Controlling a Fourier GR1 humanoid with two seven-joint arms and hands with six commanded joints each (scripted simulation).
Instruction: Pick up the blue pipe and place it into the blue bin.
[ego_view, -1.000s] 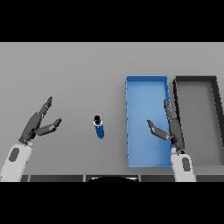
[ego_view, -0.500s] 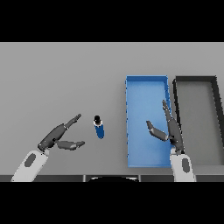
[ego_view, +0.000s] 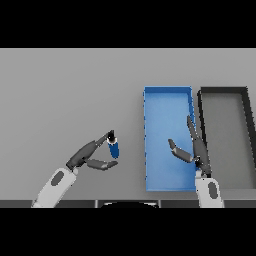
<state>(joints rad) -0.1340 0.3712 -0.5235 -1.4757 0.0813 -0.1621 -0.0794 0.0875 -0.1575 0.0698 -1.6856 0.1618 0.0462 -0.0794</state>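
A short blue pipe (ego_view: 114, 148) with a dark top end stands on the grey table, left of the blue bin (ego_view: 149, 145). My left hand (ego_view: 86, 157) is open just left of the pipe, its fingertips reaching the pipe's dark top and its thumb stretched out below the pipe. Fingers and thumb bracket the pipe without closing round it. My right hand (ego_view: 194, 150) hangs open over the right side of the blue bin, fingers straight, thumb pointing left.
A dark grey bin (ego_view: 249, 150) stands directly right of the blue bin. Grey table surface (ego_view: 65, 95) stretches to the left and behind the pipe.
My left hand has swung right across the table until its fingers reach the pipe. The pipe, bins and right hand have stayed put.
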